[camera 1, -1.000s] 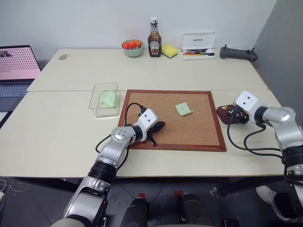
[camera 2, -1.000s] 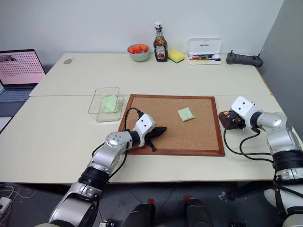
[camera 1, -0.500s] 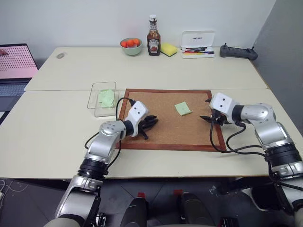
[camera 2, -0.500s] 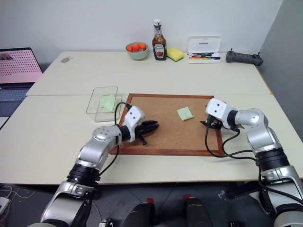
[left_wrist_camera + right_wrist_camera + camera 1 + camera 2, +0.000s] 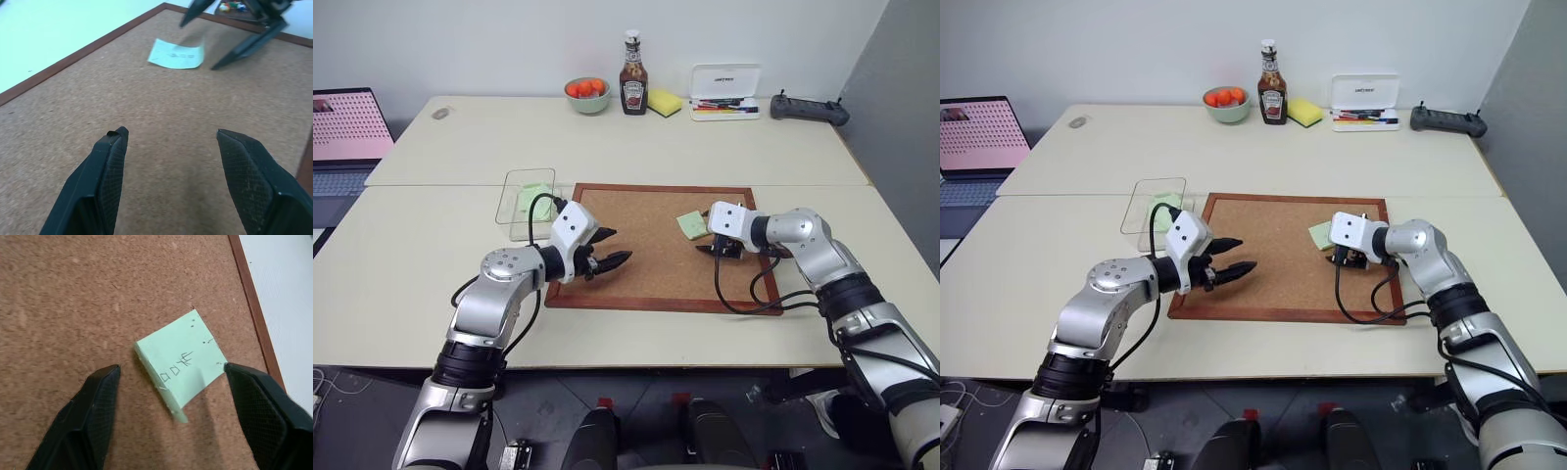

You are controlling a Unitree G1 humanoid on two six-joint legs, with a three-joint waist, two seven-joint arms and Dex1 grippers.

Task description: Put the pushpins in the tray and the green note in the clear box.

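— Corkboard (image 5: 651, 245) first: what lay on it?

— My green note (image 5: 182, 361), flat near the board's far right corner, one edge curling up. My right pincer (image 5: 171, 382) hung just above it, both fingers spread with the note lying between their tips; nothing was gripped.

— And your left pincer (image 5: 607, 257)?

— It hovered over the left half of the corkboard, fingers parted and empty, pointing across toward the note, well apart from it.

— Where was the clear box (image 5: 525, 204)?

— On the worktop (image 5: 431, 274), just beside the board's left edge. A crumpled pale green paper (image 5: 534, 199) sat inside it.

— The tray (image 5: 244, 9)?

— Off the board's right edge, seen from my left wrist past my right pincer's fingers as a dark reddish rim. Small coloured heads, the pushpins (image 5: 231, 6), lay in it; I could not count them.

— Anything else on the worktop?

— At the far edge, a green bowl of oranges (image 5: 586, 95), a ketchup bottle (image 5: 633, 80), a yellow sponge (image 5: 664, 102), a white hinged case of pens (image 5: 724, 92) and a dark controller (image 5: 809, 109). A laptop (image 5: 347, 137) sat far left.
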